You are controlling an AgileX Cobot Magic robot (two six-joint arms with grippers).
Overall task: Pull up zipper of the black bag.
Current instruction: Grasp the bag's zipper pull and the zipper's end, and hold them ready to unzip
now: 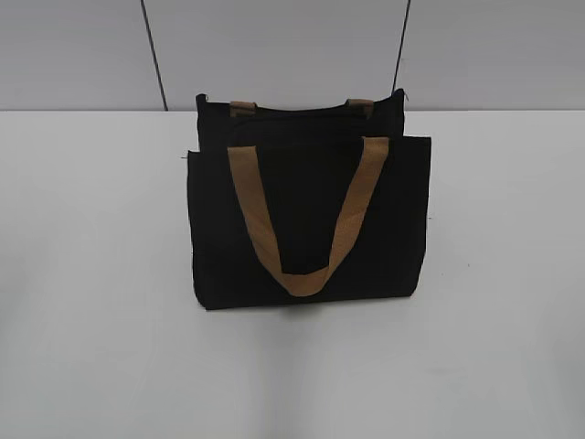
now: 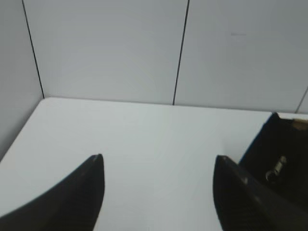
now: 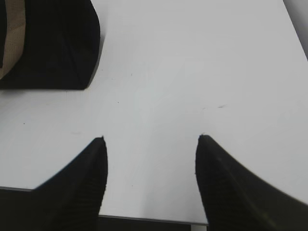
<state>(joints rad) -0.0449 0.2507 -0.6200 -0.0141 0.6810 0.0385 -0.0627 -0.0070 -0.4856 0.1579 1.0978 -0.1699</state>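
Observation:
The black bag lies in the middle of the white table, its front tan handle drooping over the front panel. Neither arm shows in the exterior view. In the left wrist view my left gripper is open and empty over bare table; the bag's end sits at the right edge, and a small silver zipper pull shows on it just right of the right finger. My right gripper is open and empty near the table's front edge, with the bag's corner at upper left.
A white table carries the bag. Grey wall panels with dark seams stand behind it. The table's front edge runs just under my right gripper.

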